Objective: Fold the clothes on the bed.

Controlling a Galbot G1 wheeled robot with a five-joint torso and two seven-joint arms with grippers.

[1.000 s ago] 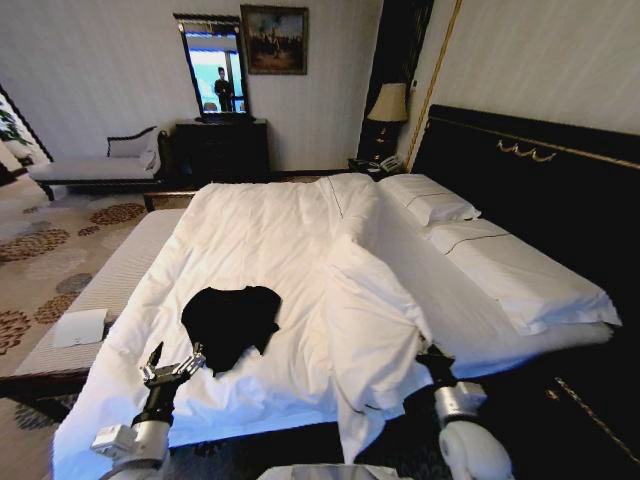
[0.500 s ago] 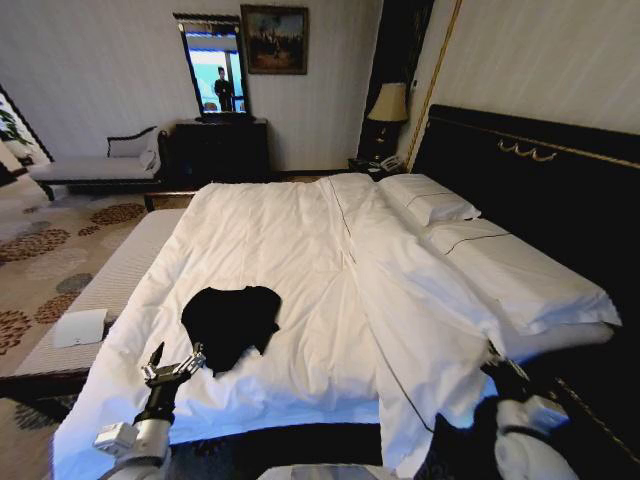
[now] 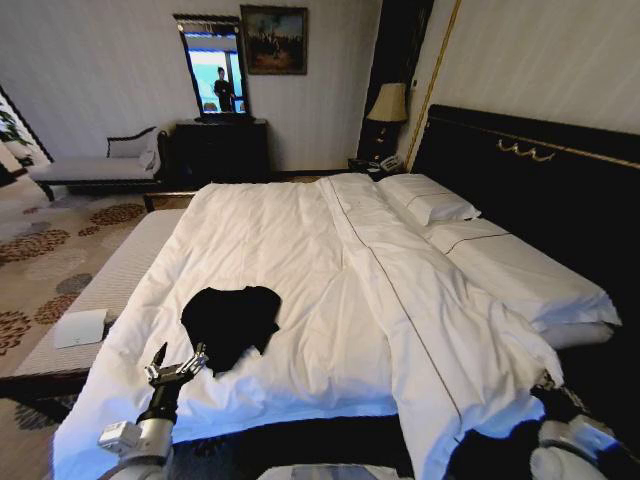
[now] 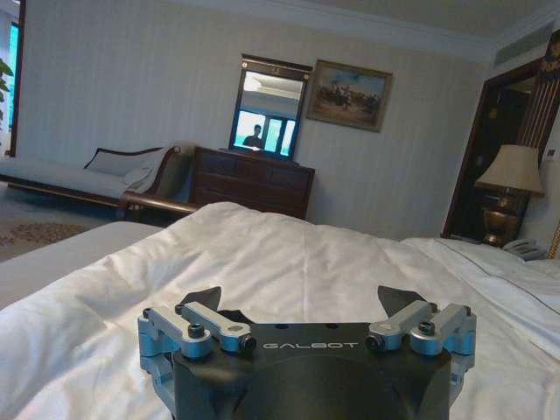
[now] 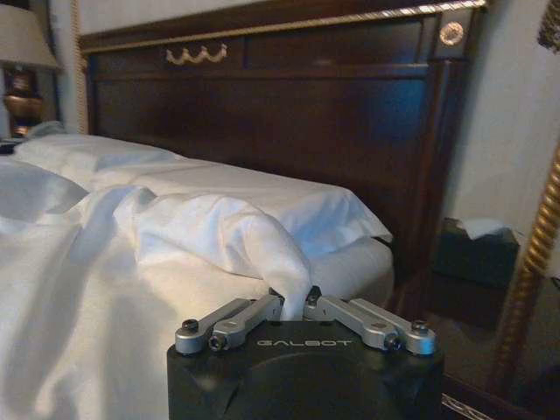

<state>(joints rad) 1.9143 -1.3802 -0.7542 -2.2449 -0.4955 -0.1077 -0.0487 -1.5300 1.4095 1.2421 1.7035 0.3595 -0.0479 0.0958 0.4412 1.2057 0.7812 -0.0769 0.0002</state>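
Pinching the white duvet [image 5: 219, 236] corner in my right gripper [image 5: 294, 308], left gripper [image 3: 178, 364] spread near the T-shirt [image 3: 230, 320], I judge level tension best.

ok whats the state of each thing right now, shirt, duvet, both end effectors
black T-shirt: crumpled, unfolded, lying on the bed
duvet: corner pinched by the right end effector
left end effector: open, empty, beside the shirt
right end effector: shut on the duvet corner, at the headboard side of the bed
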